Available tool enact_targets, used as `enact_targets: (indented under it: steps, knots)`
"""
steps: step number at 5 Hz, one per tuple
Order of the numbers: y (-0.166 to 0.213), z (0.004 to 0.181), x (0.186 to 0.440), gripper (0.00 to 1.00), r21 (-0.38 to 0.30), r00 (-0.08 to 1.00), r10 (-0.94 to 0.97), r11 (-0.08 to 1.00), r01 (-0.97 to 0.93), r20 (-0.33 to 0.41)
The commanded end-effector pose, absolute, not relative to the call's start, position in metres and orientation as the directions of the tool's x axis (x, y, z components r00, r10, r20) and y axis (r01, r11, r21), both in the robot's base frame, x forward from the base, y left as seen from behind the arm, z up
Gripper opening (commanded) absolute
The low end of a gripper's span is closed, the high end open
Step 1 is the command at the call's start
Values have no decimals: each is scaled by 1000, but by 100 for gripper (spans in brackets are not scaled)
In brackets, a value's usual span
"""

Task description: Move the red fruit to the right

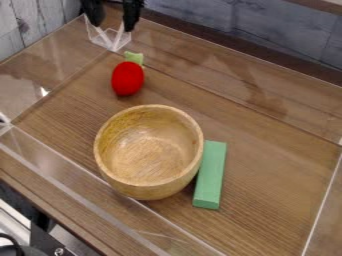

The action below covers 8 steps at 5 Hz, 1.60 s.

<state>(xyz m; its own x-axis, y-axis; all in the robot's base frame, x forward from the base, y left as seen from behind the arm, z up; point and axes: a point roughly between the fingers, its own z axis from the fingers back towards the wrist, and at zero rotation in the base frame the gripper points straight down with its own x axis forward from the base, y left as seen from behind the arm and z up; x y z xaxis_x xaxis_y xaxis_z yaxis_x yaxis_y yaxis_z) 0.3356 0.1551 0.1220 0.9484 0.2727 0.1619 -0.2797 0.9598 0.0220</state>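
The red fruit (pixel 127 78) lies on the wooden table at the upper left, matte and rounded, with a bit of green leaf at its upper right. My gripper (pixel 115 17) hangs at the top edge of the view, above and behind the fruit, apart from it. Its dark fingers (pixel 131 15) stand open with nothing between them; most of the hand is cut off by the frame.
A wooden bowl (pixel 148 151) sits in the middle front. A flat green block (pixel 211 175) lies just right of it. A clear plastic wall (pixel 40 130) rims the table on all sides. Bare wood stretches to the right of the fruit.
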Motion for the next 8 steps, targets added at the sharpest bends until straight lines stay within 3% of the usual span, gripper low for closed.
enact_targets:
  steps: [1, 5, 8]
  knots:
    - [164, 124, 345, 100, 44, 931, 310, 945, -324, 194]
    - [169, 92, 335, 100, 103, 868, 453, 872, -479, 205]
    - [171, 113, 341, 100, 126, 909, 350, 915, -384, 228]
